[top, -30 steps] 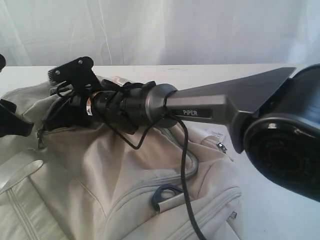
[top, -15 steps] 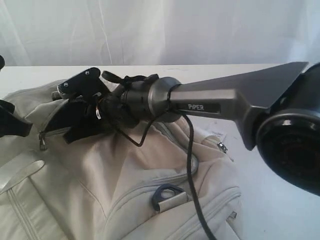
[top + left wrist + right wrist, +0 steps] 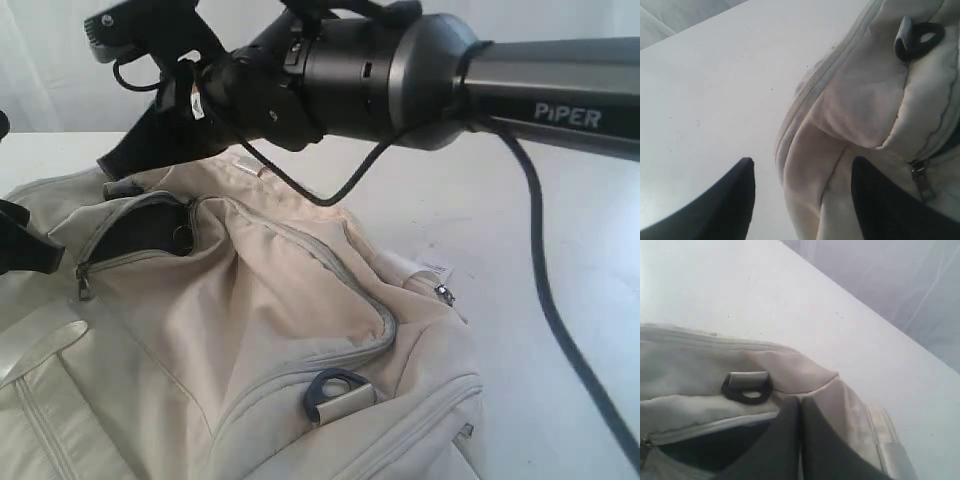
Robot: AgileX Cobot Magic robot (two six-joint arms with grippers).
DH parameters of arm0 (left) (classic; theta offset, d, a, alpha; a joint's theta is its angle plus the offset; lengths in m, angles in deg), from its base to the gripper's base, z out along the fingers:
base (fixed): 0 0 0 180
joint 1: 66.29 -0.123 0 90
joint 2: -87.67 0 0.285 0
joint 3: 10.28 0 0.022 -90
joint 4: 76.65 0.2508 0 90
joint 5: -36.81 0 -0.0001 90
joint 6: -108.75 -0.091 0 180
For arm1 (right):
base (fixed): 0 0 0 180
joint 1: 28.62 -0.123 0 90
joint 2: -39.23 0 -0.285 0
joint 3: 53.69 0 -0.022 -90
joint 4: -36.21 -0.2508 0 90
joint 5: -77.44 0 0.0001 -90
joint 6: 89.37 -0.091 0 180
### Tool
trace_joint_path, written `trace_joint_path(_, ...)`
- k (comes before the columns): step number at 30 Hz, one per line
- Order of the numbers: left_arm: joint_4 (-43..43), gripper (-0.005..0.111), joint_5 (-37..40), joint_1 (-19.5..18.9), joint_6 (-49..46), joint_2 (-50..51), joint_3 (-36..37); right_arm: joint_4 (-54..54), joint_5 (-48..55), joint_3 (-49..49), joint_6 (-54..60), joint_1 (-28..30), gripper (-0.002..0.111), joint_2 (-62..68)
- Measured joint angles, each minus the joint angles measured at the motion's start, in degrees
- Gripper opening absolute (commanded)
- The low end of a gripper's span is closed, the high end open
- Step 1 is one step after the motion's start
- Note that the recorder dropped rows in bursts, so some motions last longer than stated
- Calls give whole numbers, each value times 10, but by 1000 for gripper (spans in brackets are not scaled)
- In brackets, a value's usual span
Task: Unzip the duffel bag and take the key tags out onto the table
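Observation:
The cream duffel bag (image 3: 280, 330) lies on the white table (image 3: 520, 230). Its top zip stands open at the left end, showing dark lining (image 3: 140, 230). A thin metal ring (image 3: 183, 237) shows at the opening's edge; the key tags are hidden. My right gripper (image 3: 112, 165) hangs above that opening, raised off the bag. In the right wrist view the right gripper (image 3: 800, 402) is shut with nothing visible between its fingers. My left gripper (image 3: 802, 167) is open, low beside the bag's end, with a fold of bag fabric (image 3: 840, 165) lying in front of the gap.
A dark D-ring on a grey tab (image 3: 747, 387) sits just beyond the right fingertips. A dark loop (image 3: 335, 390) lies near the front zip. The right arm (image 3: 400, 75) and its cable (image 3: 540, 270) cross above the bag. A white curtain (image 3: 400, 30) stands behind.
My right arm has risen up and away from the bag's opening, which it covered before. The open zip and dark lining now show. The left gripper has stayed put.

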Motion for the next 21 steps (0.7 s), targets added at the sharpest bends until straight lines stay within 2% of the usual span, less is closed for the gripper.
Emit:
trace_joint_path(3, -1, 60, 0, 0, 0, 0, 0, -4, 17, 0, 12, -2, 6, 5)
trace_joint_path(8, -4, 60, 0, 0, 0, 0, 0, -37, 25, 0, 51, -13, 34, 52)
trace_joint_path(10, -6, 60, 0, 0, 0, 0, 0, -50, 22, 0, 63, -20, 42, 73)
trace_joint_path(16, -7, 60, 0, 0, 0, 0, 0, -70, -35, 0, 65, -34, 44, 129)
trace_joint_path(19, -7, 60, 0, 0, 0, 0, 0, -75, -79, -9, 7, -34, 44, 158)
trace_joint_path(21, -8, 60, 0, 0, 0, 0, 0, -75, -86, -16, -5, -33, 50, 168)
